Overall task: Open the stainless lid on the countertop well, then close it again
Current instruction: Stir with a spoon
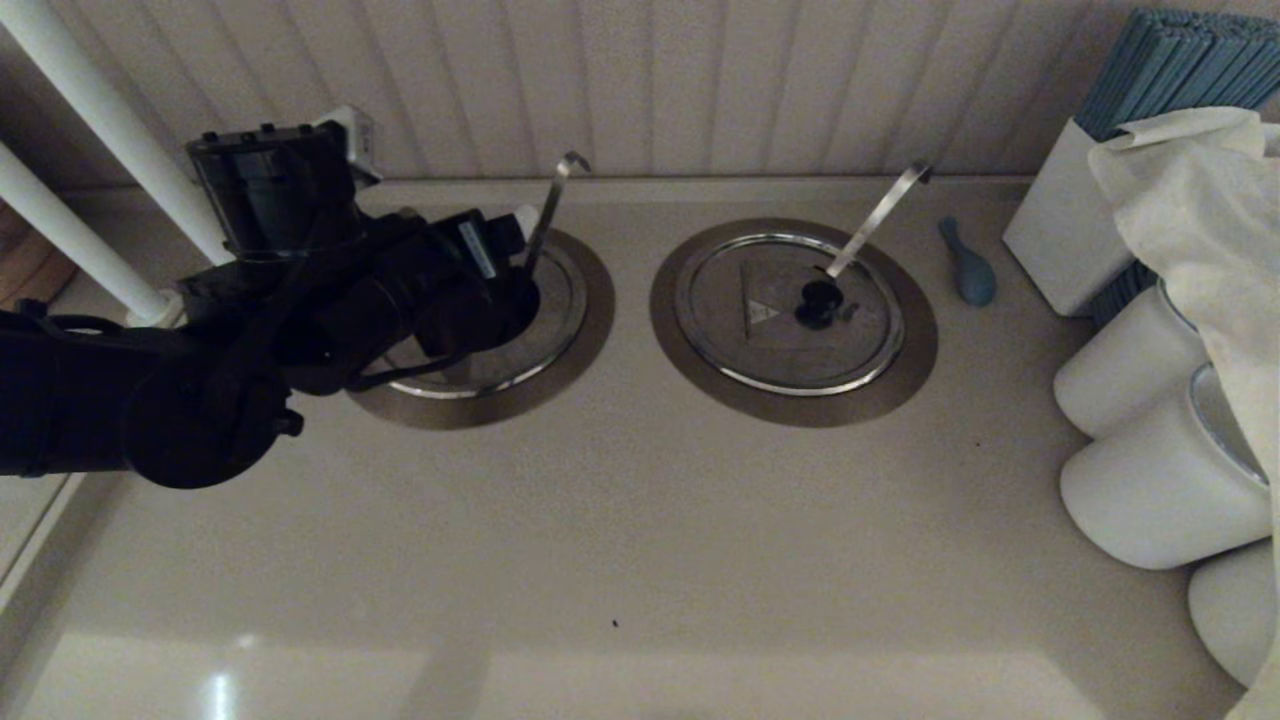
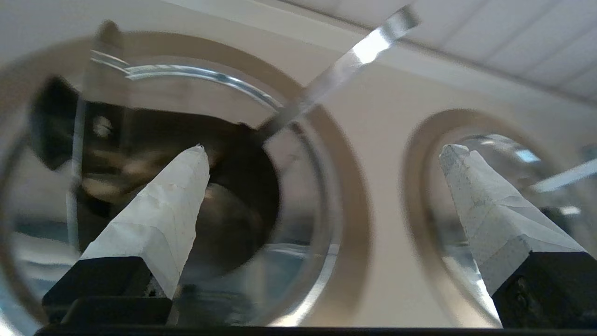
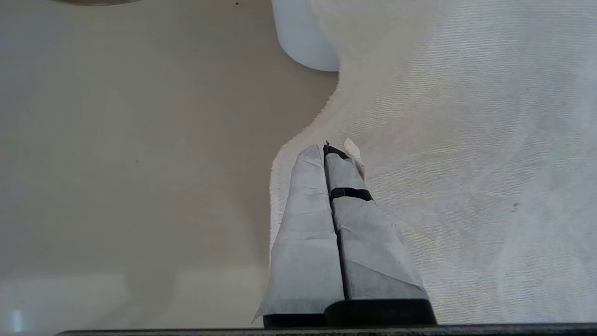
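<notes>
The countertop well (image 1: 592, 330) is the left of two, ringed by a brushed flange, with a thin hooked handle (image 1: 551, 212) rising nearly upright from it. My left arm reaches over it and hides most of the stainless lid (image 1: 563, 290). In the left wrist view the lid's flap (image 2: 84, 154) looks raised and blurred, with a black knob (image 2: 49, 121) on it. Beside the flap is a dark opening (image 2: 242, 186) into which the hooked handle (image 2: 336, 74) runs. The left gripper (image 2: 325, 149) is open, spread wide and holding nothing. My right gripper (image 3: 329, 147) is shut and empty, parked by a white cloth (image 3: 466, 140).
The twin lid (image 1: 770, 330) lies closed on the right, with a black knob (image 1: 818, 302) and a broad slanted handle (image 1: 880, 215). A blue balloon-like thing (image 1: 968, 265), a white box (image 1: 1065, 240), white cylinders (image 1: 1130, 380) and draped cloth (image 1: 1190, 190) crowd the right. White pipes (image 1: 100, 120) stand far left.
</notes>
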You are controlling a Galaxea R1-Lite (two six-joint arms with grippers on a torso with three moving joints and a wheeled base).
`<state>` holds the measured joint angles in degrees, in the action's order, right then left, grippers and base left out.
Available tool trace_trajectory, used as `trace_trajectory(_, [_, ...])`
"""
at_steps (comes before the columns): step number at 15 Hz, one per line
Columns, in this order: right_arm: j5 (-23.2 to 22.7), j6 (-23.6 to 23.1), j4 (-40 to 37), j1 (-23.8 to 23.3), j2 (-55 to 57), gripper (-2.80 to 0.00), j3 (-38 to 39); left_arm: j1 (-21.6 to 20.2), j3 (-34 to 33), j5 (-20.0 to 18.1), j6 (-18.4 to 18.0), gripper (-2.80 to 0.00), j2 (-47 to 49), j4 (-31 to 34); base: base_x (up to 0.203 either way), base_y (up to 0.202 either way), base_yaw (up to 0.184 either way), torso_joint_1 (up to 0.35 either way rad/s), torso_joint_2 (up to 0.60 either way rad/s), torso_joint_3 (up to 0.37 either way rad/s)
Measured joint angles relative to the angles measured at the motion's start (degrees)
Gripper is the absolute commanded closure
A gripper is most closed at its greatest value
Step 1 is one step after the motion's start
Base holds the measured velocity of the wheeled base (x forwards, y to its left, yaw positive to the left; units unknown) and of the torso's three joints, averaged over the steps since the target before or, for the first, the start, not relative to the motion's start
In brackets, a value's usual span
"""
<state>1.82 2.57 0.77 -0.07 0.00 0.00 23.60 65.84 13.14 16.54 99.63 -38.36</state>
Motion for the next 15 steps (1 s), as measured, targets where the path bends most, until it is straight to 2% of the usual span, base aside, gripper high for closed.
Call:
trace_trajectory(2, [0.0, 0.02, 0.0, -0.04, 0.0, 0.0, 0.0, -2.61, 0.53, 1.39, -1.14, -2.8, 0.48, 0.02, 0.0, 0.0, 0.0, 0.0, 0.0, 0.0])
trace_trajectory(4, [0.02, -0.01, 0.0, -0.04, 0.0, 0.0, 0.0, -3.88, 1.4, 2.82, -1.29, -2.8, 0.45, 0.05, 0.0, 0.0, 0.0, 0.0, 0.0, 0.0])
trace_trajectory(6, [0.02, 0.01, 0.0, 0.0, 0.0, 0.0, 0.0, -5.11, 2.4, 5.54, -3.46, -2.8, 0.23, -0.05, 0.0, 0.0, 0.0, 0.0, 0.0, 0.0])
trace_trajectory(7, [0.01, -0.01, -0.01, -0.02, 0.0, 0.0, 0.0, -5.45, 2.49, 5.62, -3.7, -2.8, -0.01, -0.14, 0.0, 0.0, 0.0, 0.0, 0.0, 0.0])
trace_trajectory(11, [0.02, 0.02, 0.0, 0.0, 0.0, 0.0, 0.0, -3.72, 1.03, 4.66, -4.08, -2.8, -0.31, -3.62, 0.0, 0.0, 0.0, 0.0, 0.0, 0.0])
trace_trajectory(15, [0.02, 0.01, -0.02, 0.0, 0.0, 0.0, 0.0, -3.57, -1.98, -1.6, -8.4, -2.8, 1.18, -4.36, 0.0, 0.0, 0.0, 0.0, 0.0, 0.0])
